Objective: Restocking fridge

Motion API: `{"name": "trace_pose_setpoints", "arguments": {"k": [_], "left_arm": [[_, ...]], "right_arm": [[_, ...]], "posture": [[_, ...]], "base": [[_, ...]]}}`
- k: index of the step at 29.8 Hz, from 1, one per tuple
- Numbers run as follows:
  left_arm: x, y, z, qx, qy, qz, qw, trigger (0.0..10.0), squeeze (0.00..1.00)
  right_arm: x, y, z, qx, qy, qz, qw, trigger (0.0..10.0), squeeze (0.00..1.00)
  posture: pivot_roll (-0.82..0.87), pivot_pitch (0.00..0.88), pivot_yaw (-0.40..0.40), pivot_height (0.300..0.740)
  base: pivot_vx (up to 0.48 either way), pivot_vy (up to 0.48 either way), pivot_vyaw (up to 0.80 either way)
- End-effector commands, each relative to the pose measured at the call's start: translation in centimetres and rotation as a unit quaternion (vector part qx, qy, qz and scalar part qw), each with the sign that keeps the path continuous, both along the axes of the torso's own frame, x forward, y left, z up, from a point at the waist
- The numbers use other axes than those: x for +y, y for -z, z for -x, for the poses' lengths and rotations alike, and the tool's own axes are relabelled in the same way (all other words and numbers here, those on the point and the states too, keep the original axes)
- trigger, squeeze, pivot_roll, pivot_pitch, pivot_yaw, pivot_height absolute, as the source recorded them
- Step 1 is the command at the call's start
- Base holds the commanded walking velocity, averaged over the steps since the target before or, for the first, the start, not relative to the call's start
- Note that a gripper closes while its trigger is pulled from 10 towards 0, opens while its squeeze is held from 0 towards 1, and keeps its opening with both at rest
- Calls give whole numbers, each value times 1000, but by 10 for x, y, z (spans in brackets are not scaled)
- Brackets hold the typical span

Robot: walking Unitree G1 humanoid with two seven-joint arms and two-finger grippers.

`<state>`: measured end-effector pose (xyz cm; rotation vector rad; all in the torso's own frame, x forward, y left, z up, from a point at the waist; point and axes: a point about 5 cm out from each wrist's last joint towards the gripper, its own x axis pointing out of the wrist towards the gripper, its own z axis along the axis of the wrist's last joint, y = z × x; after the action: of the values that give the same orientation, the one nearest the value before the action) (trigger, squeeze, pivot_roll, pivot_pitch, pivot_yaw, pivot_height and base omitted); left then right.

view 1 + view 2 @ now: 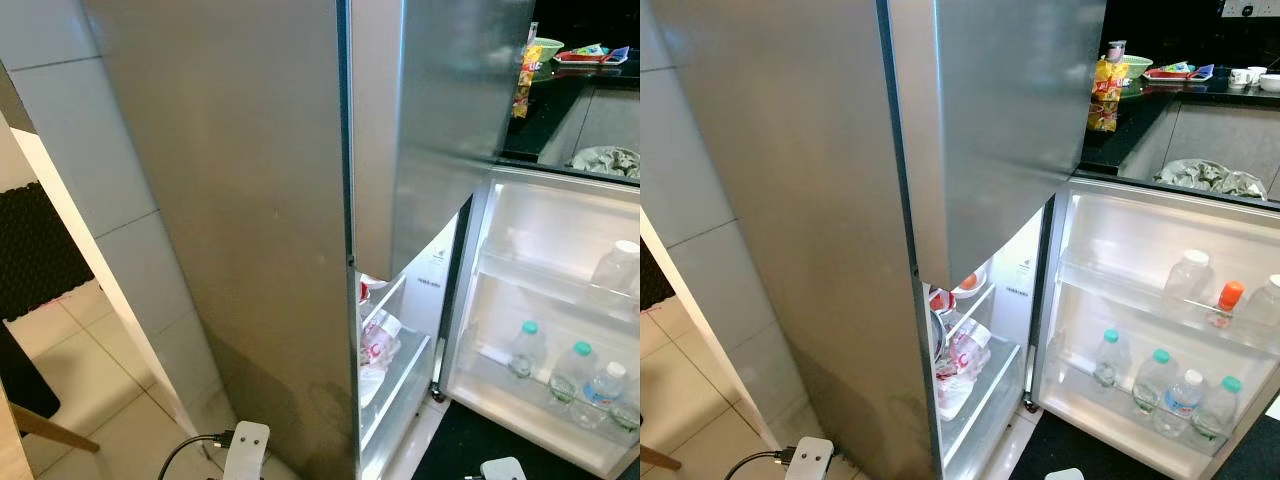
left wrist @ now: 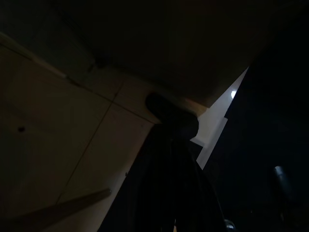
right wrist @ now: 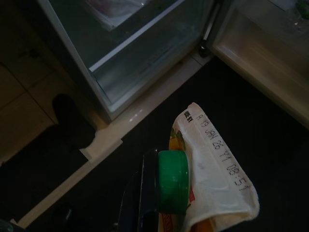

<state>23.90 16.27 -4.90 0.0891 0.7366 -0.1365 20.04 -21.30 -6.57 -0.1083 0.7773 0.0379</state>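
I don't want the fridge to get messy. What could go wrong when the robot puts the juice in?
1. The right pincer holds the carton by its top near the green cap, low over the dark mat; a weak grip there might let it drop.
2. The door shelf already has water bottles standing close together, so squeezing the carton in could knock one over.
3. The fridge door is open near the arm, so a swing might bump it.

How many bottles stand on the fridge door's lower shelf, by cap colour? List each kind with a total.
Green-capped bottles: 3
White-capped bottle: 1
Total: 4
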Motion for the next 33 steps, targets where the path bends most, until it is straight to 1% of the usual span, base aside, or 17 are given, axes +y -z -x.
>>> {"name": "trace_pose_setpoints", "arguments": {"k": [1,4,9,10,11,13,16,18,20,22,25,26,27,30,33], "left_arm": [[1,4,5,11,-2,-1,1000,10000,0],[0,5,5,12,9,-3,1000,10000,0],[-6,0,-1,-1,10,5,1000,10000,0],[-7,-1,-3,-7,5,12,1000,10000,0],[-7,-1,-3,-7,5,12,1000,10000,0],[-9,0,-2,-6,4,15,1000,10000,0],[-11,1,-1,-8,7,15,1000,10000,0],[-12,1,0,-10,6,14,1000,10000,0],[-12,1,0,-11,5,13,1000,10000,0],[-11,0,0,-25,4,6,1000,10000,0],[-10,-1,0,-29,3,4,1000,10000,0],[-6,-1,1,-34,-4,2,999,10000,0],[2,-1,2,-38,-16,-3,999,10000,0],[22,1,10,-40,-40,-22,998,10000,0],[30,0,12,-40,-40,-30,998,10000,0]], "right_arm": [[3,-1,-2,-3,-4,-7,1000,10000,0],[4,2,3,3,-14,-10,1000,10000,0],[6,4,7,6,-13,-17,1000,10000,0],[11,6,10,12,-27,-28,999,10000,0],[11,6,10,12,-27,-28,999,10000,0],[16,8,14,15,-42,-37,998,10000,0],[22,10,18,22,-83,-30,996,10000,0],[21,10,18,26,-103,-26,994,10000,0],[21,10,17,27,-110,-25,993,10000,0],[19,8,14,31,-128,-16,991,10000,0],[19,7,12,32,-136,-12,990,10000,0],[21,6,8,34,-146,-10,989,10000,0],[26,4,3,33,-157,-12,987,10000,0],[44,1,-8,25,-178,-27,983,10000,0],[54,-2,-13,17,-188,-38,981,10000,0]], "posture": [[-60,14,59,740],[-63,4,66,740],[-61,2,59,740],[-77,6,47,740],[-77,6,47,740],[-80,5,45,740],[-77,0,22,740],[-66,0,-1,740],[-62,0,-7,740],[-20,0,-58,740],[-12,0,-66,740],[22,0,-91,740],[61,0,-114,740],[101,0,-127,740],[116,0,-117,740]], "base": [[0,0,0],[0,0,0],[0,0,0],[0,0,0],[0,0,0],[0,0,0],[0,0,0],[0,0,0],[0,0,0],[0,0,0],[0,0,0],[0,0,0],[0,0,0],[0,0,0],[0,0,0]]}}
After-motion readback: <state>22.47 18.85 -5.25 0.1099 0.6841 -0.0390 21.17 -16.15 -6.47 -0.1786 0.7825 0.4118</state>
